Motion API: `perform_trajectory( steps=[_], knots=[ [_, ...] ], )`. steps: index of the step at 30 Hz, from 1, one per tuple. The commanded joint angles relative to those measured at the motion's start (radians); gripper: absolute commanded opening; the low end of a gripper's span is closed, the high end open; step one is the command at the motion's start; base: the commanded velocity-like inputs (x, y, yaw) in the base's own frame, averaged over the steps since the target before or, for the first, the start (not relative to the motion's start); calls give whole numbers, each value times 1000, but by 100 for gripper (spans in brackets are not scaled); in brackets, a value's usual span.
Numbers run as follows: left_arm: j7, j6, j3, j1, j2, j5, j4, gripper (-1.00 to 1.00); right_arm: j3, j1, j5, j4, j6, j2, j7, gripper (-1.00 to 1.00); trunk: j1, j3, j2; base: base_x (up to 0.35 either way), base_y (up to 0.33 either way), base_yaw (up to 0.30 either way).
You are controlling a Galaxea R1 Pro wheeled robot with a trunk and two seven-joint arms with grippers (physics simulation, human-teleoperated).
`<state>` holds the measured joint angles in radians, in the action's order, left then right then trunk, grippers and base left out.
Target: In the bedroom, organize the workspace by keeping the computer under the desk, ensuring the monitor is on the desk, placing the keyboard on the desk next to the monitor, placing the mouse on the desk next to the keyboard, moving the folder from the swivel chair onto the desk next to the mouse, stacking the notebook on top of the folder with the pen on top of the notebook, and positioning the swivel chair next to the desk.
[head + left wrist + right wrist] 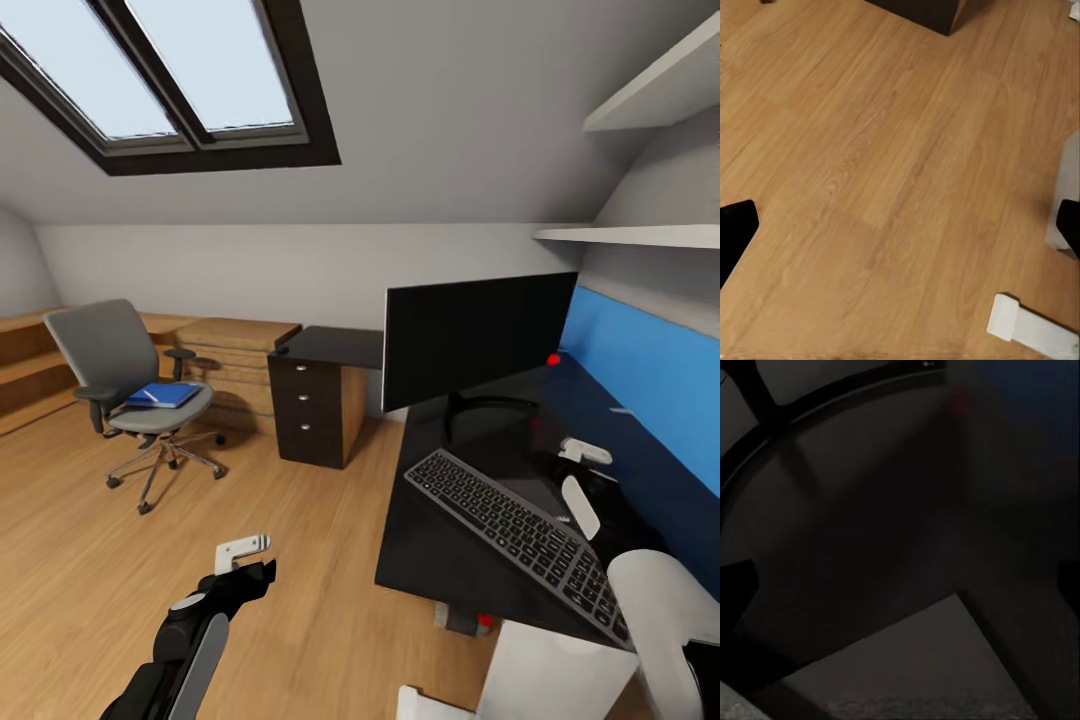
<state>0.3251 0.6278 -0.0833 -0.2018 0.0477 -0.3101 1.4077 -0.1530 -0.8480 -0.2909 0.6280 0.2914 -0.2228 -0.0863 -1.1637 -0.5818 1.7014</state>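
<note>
The grey swivel chair [120,375] stands on the floor at far left with a blue folder [163,394] on its seat. On the glossy black desk [425,560] the monitor [478,335] stands upright, and the keyboard [520,535] lies angled in front of it. A bit of the grey computer [463,620] with a red spot peeks out below the desk edge. My right gripper [583,478] hovers open over the desk beside the keyboard, near the monitor's stand [810,420]. My left gripper [245,560] hangs open over bare floor [870,165]. The mouse is out of view.
A black three-drawer unit [310,410] closes the desk's left end, with a light wooden chest [235,365] and low shelving behind the chair. A blue back panel [650,370] and white wall shelves [640,235] rise at right. Wide wooden floor lies between chair and desk.
</note>
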Motion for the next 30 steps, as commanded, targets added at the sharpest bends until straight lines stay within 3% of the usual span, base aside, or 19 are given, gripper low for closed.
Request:
perform_trajectory(
  steps=[1, 3, 10, 30],
  knots=[
    [9, 3, -1, -1, 0, -11, 1, 100, 1, 0, -10, 2, 10, -3, -6, 100, 1, -1, 1, -336, 0, 0],
    [9, 3, -1, -1, 0, -11, 1, 100, 1, 0, -7, 2, 22, -8, -6, 100, 1, -1, 1, -336, 0, 0],
    [9, 3, -1, -1, 0, -10, 2, 100, 1, 0, 67, 2, 73, -21, -6, 100, 1, -1, 1, -289, -8, 0],
    [6, 2, -1, -1, 0, -10, 13, 100, 3, 0, 101, -7, 122, -41, -5, 100, 1, -1, 1, -31, -17, 0]
  ],
)
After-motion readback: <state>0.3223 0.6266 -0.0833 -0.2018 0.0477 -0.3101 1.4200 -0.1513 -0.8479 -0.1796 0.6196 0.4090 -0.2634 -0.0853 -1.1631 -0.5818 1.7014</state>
